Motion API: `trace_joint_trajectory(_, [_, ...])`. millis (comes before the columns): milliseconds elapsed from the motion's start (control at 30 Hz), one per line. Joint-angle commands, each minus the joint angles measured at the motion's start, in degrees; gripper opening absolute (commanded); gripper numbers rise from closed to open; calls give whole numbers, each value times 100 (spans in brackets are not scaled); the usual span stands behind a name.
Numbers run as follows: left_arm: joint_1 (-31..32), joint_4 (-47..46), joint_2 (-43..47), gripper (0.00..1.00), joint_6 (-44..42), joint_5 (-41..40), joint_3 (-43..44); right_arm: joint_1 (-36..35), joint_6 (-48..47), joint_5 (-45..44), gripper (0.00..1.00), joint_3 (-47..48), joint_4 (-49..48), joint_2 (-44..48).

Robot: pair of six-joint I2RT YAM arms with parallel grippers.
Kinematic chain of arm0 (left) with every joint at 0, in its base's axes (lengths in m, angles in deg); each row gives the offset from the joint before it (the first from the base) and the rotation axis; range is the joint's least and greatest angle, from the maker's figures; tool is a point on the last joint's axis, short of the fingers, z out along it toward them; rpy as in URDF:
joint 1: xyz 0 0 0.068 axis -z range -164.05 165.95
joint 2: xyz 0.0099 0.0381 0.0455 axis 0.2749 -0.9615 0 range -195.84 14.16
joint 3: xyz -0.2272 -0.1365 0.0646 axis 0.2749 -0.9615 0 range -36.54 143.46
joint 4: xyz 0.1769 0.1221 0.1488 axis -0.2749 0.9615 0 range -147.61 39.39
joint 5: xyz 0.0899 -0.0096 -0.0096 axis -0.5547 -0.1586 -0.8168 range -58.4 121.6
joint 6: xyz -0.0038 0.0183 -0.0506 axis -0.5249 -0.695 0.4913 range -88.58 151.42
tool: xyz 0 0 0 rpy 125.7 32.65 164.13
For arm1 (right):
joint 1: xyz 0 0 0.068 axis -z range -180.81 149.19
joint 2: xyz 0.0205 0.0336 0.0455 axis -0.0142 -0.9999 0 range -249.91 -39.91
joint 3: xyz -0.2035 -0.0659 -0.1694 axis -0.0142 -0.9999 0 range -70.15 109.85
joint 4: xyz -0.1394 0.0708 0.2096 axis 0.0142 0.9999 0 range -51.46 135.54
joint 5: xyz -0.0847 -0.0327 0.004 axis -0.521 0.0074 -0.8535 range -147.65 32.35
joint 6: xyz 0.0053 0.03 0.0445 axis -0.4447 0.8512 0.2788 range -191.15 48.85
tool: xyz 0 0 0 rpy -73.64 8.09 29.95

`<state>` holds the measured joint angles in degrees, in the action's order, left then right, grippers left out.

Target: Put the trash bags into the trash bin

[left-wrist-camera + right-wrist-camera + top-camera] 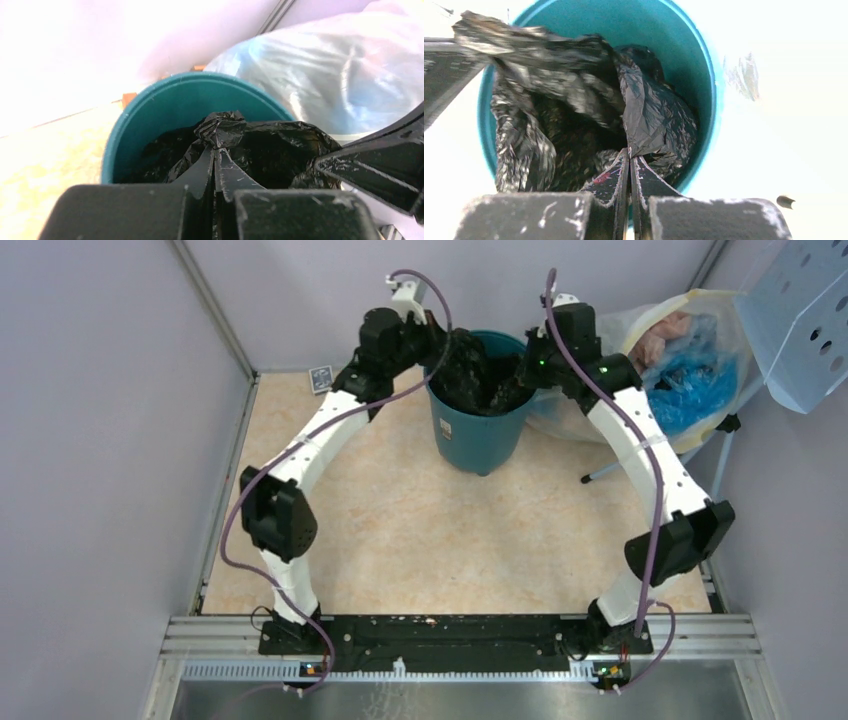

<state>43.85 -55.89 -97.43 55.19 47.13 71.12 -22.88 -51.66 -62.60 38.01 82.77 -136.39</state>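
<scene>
1. The teal trash bin stands upright at the far side of the desk.
2. A translucent sack lies just beside it on the right.
3. The black trash bag is crumpled inside the bin, with part of it bunched above the rim.
4. My left gripper is at the bin's left rim, with its jaws closed on a knotted bunch of the bag.
5. My right gripper is at the opposite rim, with its jaws pressed together on a fold of the same bag.

Lilac walls, beige tabletop.
We see soft, even light, an aluminium rail along the table's near edge and a perforated pale-blue panel at far right.
</scene>
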Motion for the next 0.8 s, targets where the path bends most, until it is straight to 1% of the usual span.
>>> trace_joint_trajectory(0, [-185,-198,1099,0,37,119,-382,57,-12,-79,0,-73,-15,721])
trace_joint_trajectory(133, [-419,-54,1665,0,204,358,-925,95,64,-28,0,-693,-139,1252])
trace_joint_trajectory(267, [-658,-102,2322,0,203,400,-1721,138,95,-36,0,-1389,-262,1775])
trace_joint_trajectory(400, [-824,-128,2913,0,299,448,-2652,149,82,21,0,-2067,-345,2100])
trace_joint_trajectory(500, [-839,-517,3254,0,368,416,-3317,162,119,-28,0,-2585,-543,2247])
trace_joint_trajectory(600, [-880,-683,3406,0,381,303,-3799,191,162,-47,0,-2893,-720,2239])
trace_joint_trajectory(767, [-1007,-916,3225,0,362,254,-4071,308,159,-266,0,-3013,-950,1965])
